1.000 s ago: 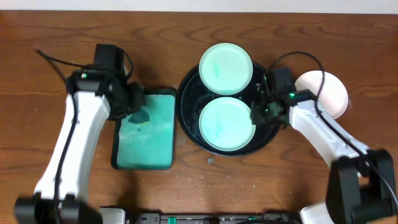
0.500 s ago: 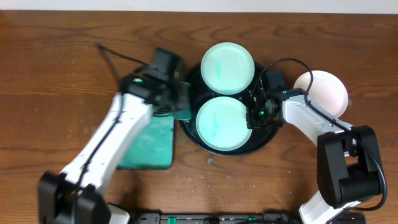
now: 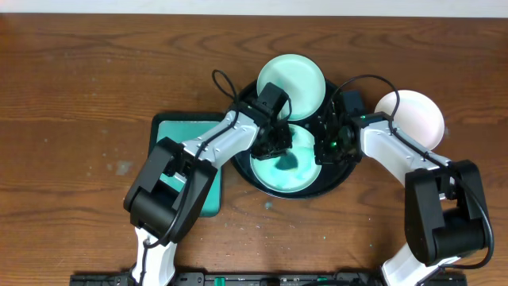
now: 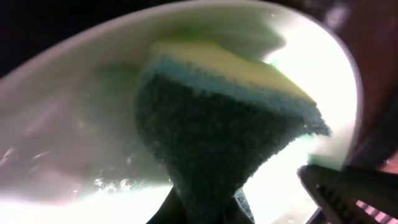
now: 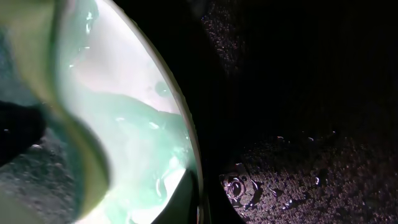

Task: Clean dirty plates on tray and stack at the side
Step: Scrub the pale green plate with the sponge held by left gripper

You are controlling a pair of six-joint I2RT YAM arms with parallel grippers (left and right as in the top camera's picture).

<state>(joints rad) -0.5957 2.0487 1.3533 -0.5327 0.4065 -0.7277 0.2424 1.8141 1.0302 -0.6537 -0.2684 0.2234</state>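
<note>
The black tray (image 3: 337, 176) holds two pale mint plates. The far plate (image 3: 290, 77) overhangs its back rim. The near plate (image 3: 295, 176) has teal smears. My left gripper (image 3: 279, 141) is shut on a teal and yellow sponge (image 4: 224, 118) and presses it onto the near plate (image 4: 68, 130). My right gripper (image 3: 324, 149) is shut on that plate's right rim (image 5: 140, 118), over the wet black tray (image 5: 305, 124). A third, white plate (image 3: 414, 117) lies on the table to the right of the tray.
A teal rectangular black-edged tray (image 3: 184, 171) lies left of the black tray, partly under my left arm. Small teal specks mark the wooden table (image 3: 79, 79) in front of the black tray. Cables loop above both wrists.
My left arm has swung right from the teal rectangular tray, carrying the sponge onto the near plate. My right gripper closed in on that plate's rim and has stayed there.
</note>
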